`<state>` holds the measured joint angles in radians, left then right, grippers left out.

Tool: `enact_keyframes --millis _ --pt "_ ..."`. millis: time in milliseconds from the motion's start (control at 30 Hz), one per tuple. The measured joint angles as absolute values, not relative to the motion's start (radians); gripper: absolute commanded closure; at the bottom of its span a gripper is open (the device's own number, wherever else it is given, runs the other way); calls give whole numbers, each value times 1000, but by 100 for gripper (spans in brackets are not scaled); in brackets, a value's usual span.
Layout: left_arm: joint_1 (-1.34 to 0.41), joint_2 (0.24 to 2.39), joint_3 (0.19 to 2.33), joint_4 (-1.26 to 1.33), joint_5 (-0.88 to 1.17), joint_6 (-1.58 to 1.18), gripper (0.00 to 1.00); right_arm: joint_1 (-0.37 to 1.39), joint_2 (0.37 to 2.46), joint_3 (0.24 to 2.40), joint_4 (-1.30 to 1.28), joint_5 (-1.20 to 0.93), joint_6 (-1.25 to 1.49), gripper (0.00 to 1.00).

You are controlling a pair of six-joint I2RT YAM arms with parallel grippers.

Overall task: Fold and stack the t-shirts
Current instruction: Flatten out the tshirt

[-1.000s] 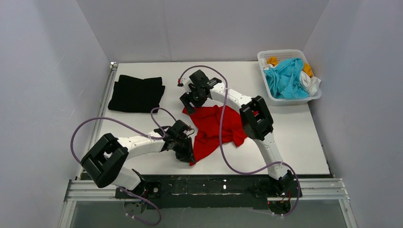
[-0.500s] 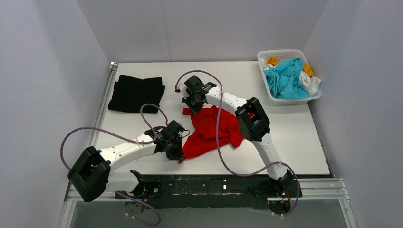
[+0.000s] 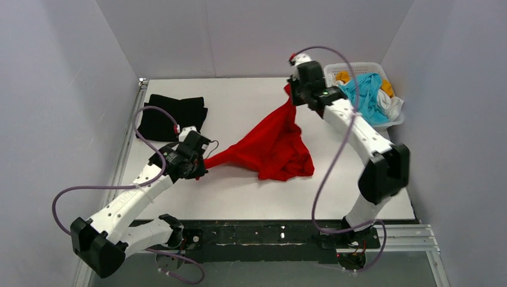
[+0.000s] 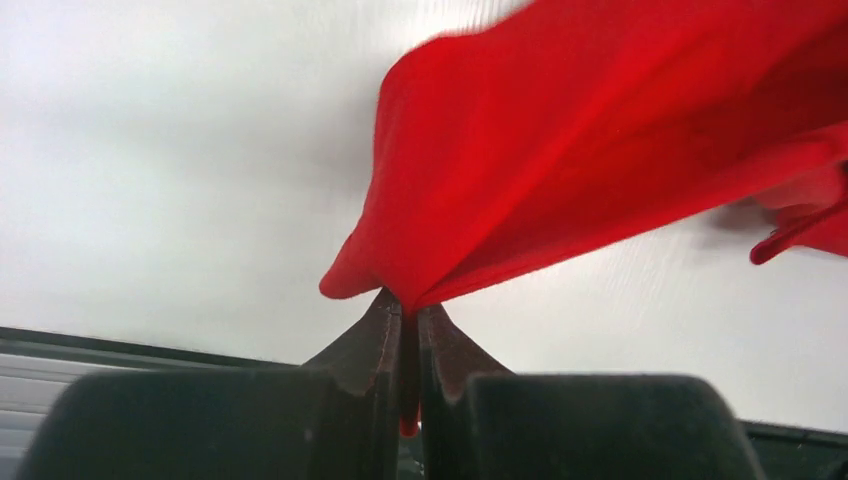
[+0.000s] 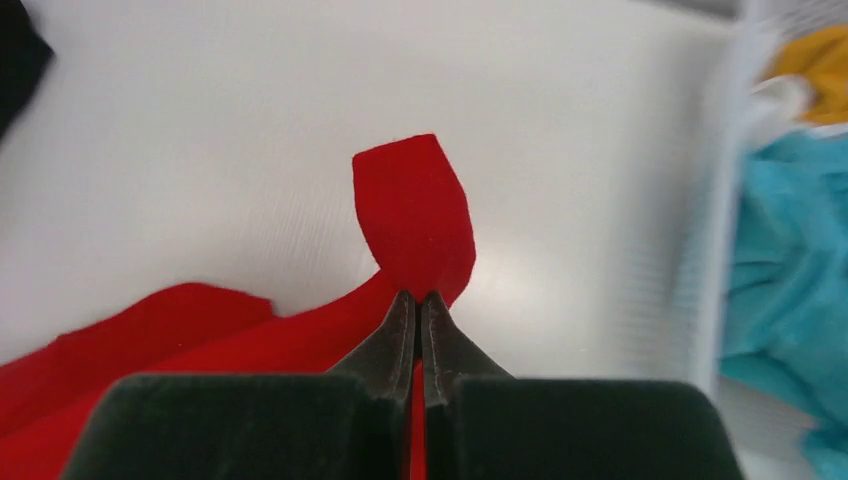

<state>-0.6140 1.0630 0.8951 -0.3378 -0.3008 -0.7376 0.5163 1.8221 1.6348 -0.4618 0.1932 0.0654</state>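
Okay, left gripper (image 4: 408, 305) is clamped shut on a corner of the red t-shirt (image 3: 272, 146). Cloth is pinched between both fingertips, and a sliver of red pokes down between the jaws in the left wrist view. Right gripper (image 5: 420, 298) is also closed tight on another edge of the same shirt, with a small red flap sticking up past its tips. In the top view the left gripper sits over the left-centre of the white table (image 3: 239, 197) and the right gripper is toward the far right, just beside the basket. The red shirt is pulled out into a strip running between them. Its middle and lower part is bunched and wrinkled, resting on the table about centre; both gripped ends look raised off the surface. Black t-shirt (image 3: 170, 113) lies folded flat at the far left of the table, near the left arm and apart from the red one. White plastic lattice basket (image 3: 369, 128) sits at the far right corner and holds a heaped cyan t-shirt (image 3: 365, 98), with a white one (image 3: 391, 106) and an orange-yellow one (image 3: 387, 88) tucked beside it. The right arm crosses in front of the basket's near-left edge.
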Motion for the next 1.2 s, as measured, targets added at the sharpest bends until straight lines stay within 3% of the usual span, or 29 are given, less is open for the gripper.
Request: enact_keyframes --millis 200,367,700,1033,1167,1200 --pt "-604 1009 1179 -434 -489 -627 100 488 1369 1576 -395 254 72 99" --pt "-603 945 1359 -484 -543 -509 100 510 1164 1571 -395 236 71 99" --pt "-603 841 1697 -525 -376 -336 100 510 978 1676 -505 52 102 99" --pt "-598 848 2061 -593 78 -239 100 504 818 1978 -557 -306 256 99" --pt "-598 967 2130 -590 -5 -170 100 504 825 1946 -550 -208 253 99" --pt "-598 1065 2081 -557 -133 -127 100 504 858 1822 -539 0 229 99"
